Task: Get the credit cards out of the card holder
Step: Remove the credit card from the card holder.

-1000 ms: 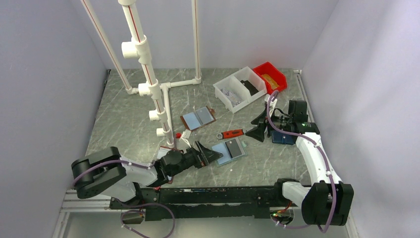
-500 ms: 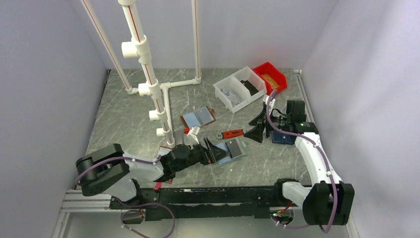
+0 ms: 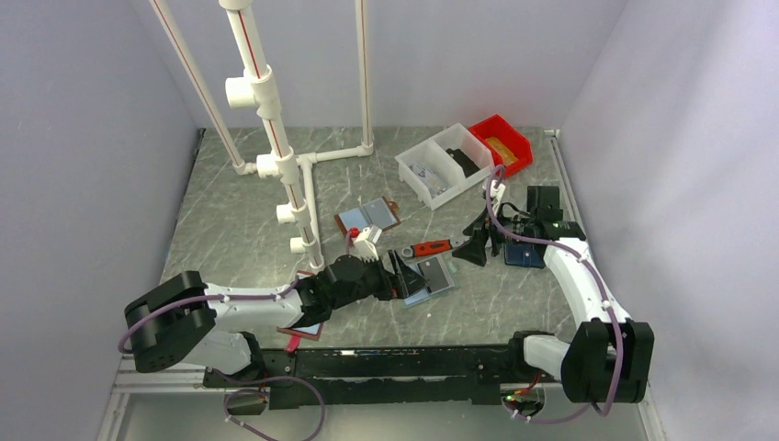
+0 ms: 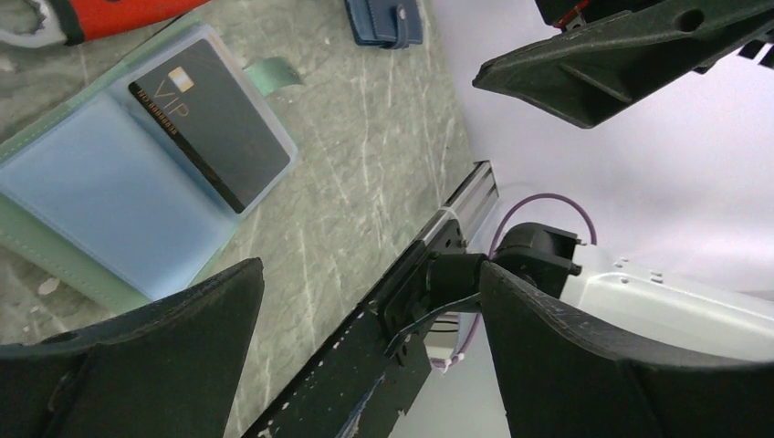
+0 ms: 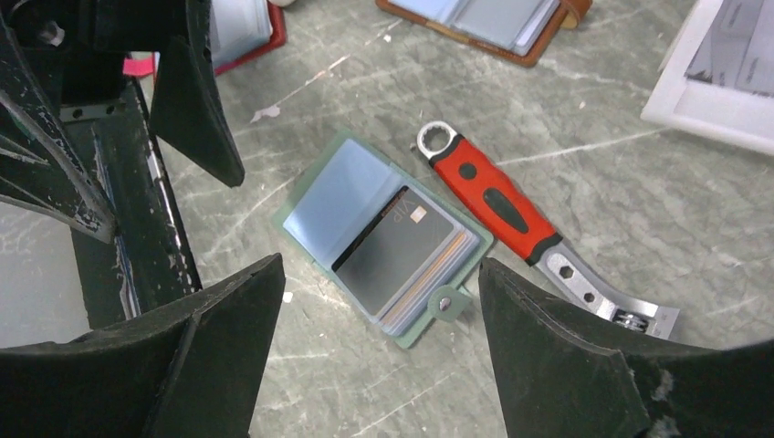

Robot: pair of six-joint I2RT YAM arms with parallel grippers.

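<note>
The mint-green card holder (image 3: 432, 277) lies open on the table, its blue-grey panels up. A dark credit card (image 5: 399, 248) marked VIP sits in its right panel (image 4: 212, 125), and tan card edges (image 5: 449, 262) show in the stack beneath it. My left gripper (image 3: 400, 274) is open, well above the table over the holder's left part, with nothing between its fingers (image 4: 370, 274). My right gripper (image 3: 476, 246) hangs open above and to the right of the holder (image 5: 381, 269), also empty. In both wrist views the holder (image 4: 109, 196) lies apart from the fingers.
A red-handled wrench (image 3: 430, 247) lies just behind the holder. A brown-edged folder (image 3: 367, 217) is further back, a maroon-edged one (image 3: 303, 328) under my left arm. A blue wallet (image 3: 524, 255) sits at the right. White bins (image 3: 441, 170), a red bin (image 3: 502, 142) and a PVC pipe frame (image 3: 276, 156) stand behind.
My left gripper has slid right and forward over the holder's left part. My right gripper has widened a little.
</note>
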